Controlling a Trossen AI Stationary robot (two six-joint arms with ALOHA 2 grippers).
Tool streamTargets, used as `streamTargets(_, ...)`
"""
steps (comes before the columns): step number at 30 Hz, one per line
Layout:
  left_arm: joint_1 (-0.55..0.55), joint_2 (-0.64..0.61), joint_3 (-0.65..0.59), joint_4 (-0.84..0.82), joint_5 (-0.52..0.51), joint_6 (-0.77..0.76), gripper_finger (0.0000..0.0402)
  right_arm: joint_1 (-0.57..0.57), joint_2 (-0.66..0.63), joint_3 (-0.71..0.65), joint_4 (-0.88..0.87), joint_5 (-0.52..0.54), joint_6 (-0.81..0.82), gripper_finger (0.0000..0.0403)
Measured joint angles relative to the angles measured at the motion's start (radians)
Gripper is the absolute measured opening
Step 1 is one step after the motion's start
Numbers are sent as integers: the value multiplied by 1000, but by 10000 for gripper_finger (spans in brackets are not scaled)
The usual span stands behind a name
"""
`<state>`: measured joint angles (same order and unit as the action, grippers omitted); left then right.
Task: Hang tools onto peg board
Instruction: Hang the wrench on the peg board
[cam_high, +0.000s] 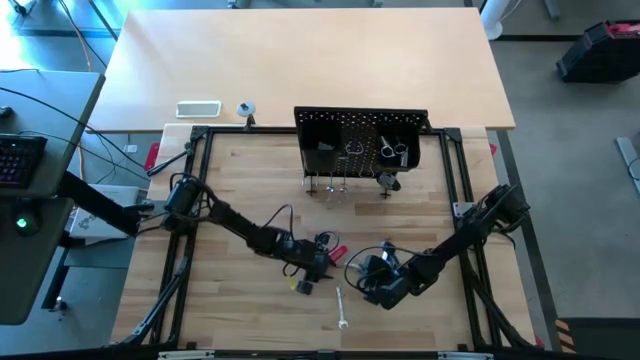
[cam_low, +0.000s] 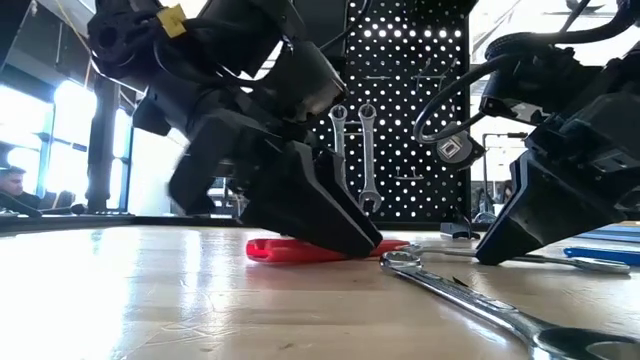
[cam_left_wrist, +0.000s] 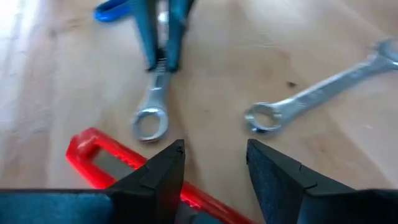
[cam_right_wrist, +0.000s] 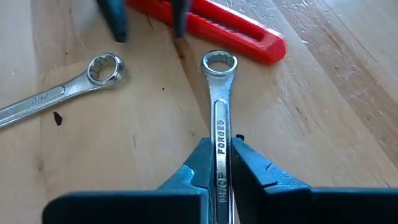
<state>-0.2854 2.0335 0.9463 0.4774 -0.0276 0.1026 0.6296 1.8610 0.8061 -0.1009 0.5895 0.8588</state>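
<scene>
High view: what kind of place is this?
Likely a robotics lab or workshop: a wooden workbench boxed by a black frame, a peg board hung with tools, and a keyboard at the side desk.

Silver wrenches (cam_right_wrist: 219, 124), red-handled tool (cam_right_wrist: 211, 28), black hole-dotted peg board (cam_high: 362, 135)

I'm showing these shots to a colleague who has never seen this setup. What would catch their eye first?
Probably the two grippers low over the wooden table, near its front. The right gripper is shut on a silver wrench, while the left gripper stands open just above a red-handled tool. Behind them, the black peg board stands upright with tools already hanging on it.
</scene>
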Motion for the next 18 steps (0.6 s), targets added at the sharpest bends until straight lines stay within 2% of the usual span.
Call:
streamTargets(13,35,-5,0,71,57,-40,125,27,-71,-6,-15,51,-34,20)
streamTargets(18,51,-5,0,72,83,-75,124,27,-71,-5,-4,58,-49,20)
